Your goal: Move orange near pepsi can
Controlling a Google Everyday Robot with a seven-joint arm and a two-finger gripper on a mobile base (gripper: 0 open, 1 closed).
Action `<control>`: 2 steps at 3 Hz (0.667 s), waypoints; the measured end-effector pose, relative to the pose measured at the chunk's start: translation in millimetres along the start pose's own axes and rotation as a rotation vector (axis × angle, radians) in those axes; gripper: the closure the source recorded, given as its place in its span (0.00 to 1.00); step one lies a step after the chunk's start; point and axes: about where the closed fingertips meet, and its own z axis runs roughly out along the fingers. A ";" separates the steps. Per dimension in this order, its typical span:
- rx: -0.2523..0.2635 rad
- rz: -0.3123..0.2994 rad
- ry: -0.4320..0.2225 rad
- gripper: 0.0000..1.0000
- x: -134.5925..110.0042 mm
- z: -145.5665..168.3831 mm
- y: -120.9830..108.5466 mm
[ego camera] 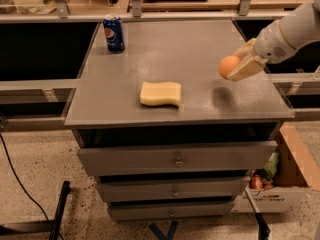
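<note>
The orange (228,66) is a small round fruit held in my gripper (237,64), lifted above the right side of the grey cabinet top (190,49); its shadow falls on the surface below. The gripper reaches in from the right edge on a white arm, and its pale fingers (244,68) are closed around the orange. The pepsi can (114,33) stands upright at the far left corner of the top, well apart from the orange.
A pale yellow sponge (160,93) lies near the front middle of the top. The cabinet has several drawers (175,159) below. A cardboard box (280,184) with items sits on the floor at the right. Railings run behind and beside the cabinet.
</note>
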 end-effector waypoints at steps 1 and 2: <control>-0.002 -0.036 -0.051 1.00 -31.5 -4.6 -10.1; -0.001 -0.075 -0.111 1.00 -57.7 4.2 -18.6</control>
